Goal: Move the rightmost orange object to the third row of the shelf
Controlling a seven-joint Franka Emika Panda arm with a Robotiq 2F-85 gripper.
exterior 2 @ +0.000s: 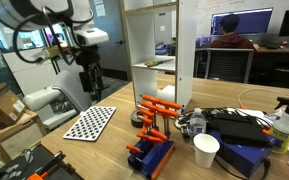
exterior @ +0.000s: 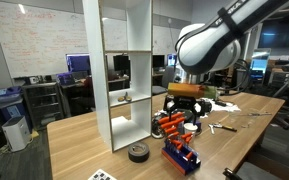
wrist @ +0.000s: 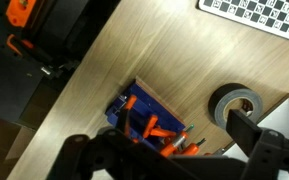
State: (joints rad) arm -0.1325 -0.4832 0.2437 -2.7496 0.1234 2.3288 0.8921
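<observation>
My gripper (wrist: pixel 162 140) is open and empty, hanging well above the table (wrist: pixel 134 50). In the wrist view its two dark fingers frame a blue rack (wrist: pixel 144 115) of orange-handled screwdrivers below. A small orange blocky piece (wrist: pixel 21 12) shows at the top left of that view, on a dark item, apart from the gripper. I can pick it out at the bottom left of the second exterior view. The tall white shelf (exterior: pixel 124 70) stands on the table behind the rack and also shows in the other exterior view (exterior 2: pixel 156 45). The gripper shows in both exterior views (exterior: pixel 189 103) (exterior 2: pixel 92 88).
A black tape roll (wrist: pixel 234 103) (exterior: pixel 137 152) lies beside the rack (exterior: pixel 180 155) (exterior 2: pixel 152 150). An orange-and-black tool (exterior: pixel 169 125) sits behind the rack. A checkerboard sheet (exterior 2: pixel 89 122), a paper cup (exterior 2: pixel 206 150) and dark cases (exterior 2: pixel 234 125) lie on the table.
</observation>
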